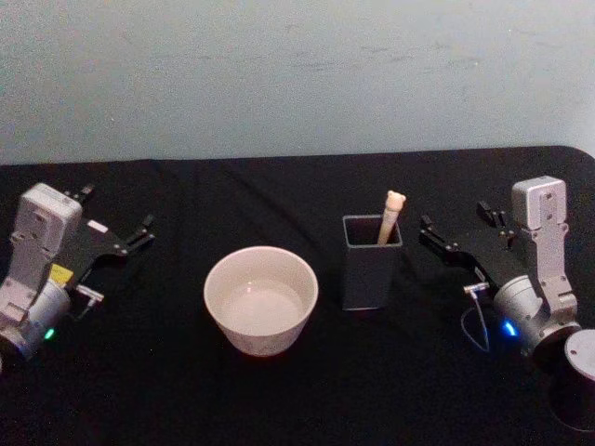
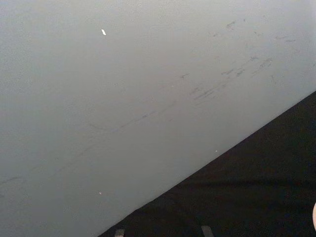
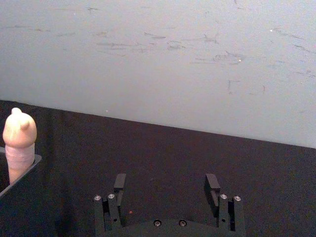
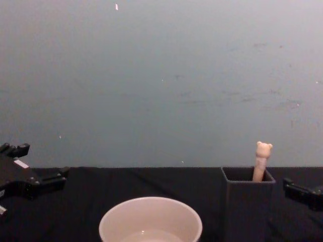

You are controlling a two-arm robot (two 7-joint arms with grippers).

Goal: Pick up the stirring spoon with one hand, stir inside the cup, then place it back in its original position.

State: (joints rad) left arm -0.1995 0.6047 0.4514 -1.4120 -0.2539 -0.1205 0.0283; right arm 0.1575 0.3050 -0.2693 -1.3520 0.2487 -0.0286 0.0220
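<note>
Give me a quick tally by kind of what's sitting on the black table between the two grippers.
Cream cup: 1
Dark grey holder box: 1
Stirring spoon, standing in the holder box: 1
Total: 3 things. The left gripper and right gripper sit open at either side, holding nothing.

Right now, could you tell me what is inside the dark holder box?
The stirring spoon stands in the holder box, bear-topped handle sticking out above the rim. Its metal bowl end is hidden by the walls.
</note>
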